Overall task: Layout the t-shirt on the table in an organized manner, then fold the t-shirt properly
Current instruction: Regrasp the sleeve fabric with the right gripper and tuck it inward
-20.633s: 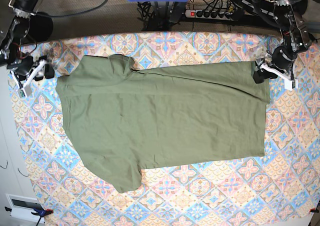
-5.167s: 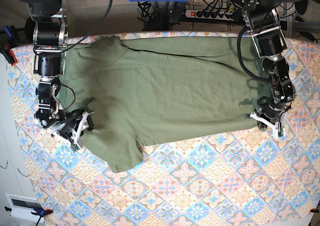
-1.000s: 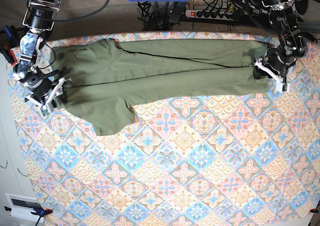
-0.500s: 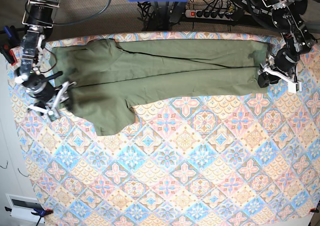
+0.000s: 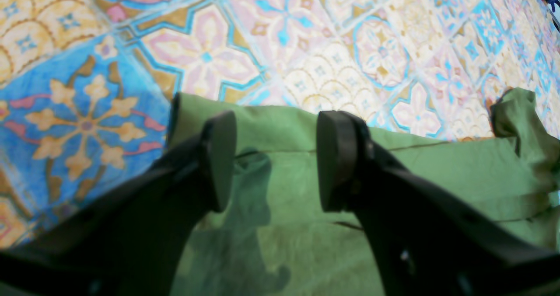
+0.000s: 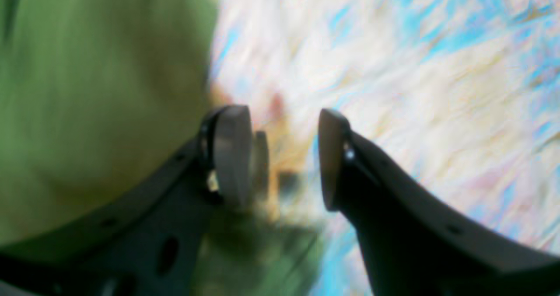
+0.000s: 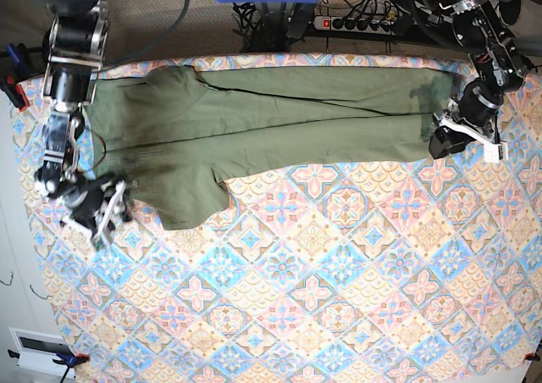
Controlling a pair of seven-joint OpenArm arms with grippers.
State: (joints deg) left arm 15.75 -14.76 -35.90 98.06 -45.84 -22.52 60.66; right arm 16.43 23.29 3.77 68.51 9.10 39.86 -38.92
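Base view is showing the right gripper (image 7: 95,211) hanging at the far left, just off the shirt's (image 7: 279,129) lower sleeve corner, its jaws standing apart with nothing between them. The shirt is lying as a long folded band across the table's (image 7: 339,315) far edge. At the right end the left gripper (image 7: 461,133) is hovering over the hem corner, jaws likewise spread and empty. The cloth is looking light, limp and easily wrinkled; pinching corners or hem edges seems wisest. Right wrist footage is blurring badly, and the neck label is lying hidden.
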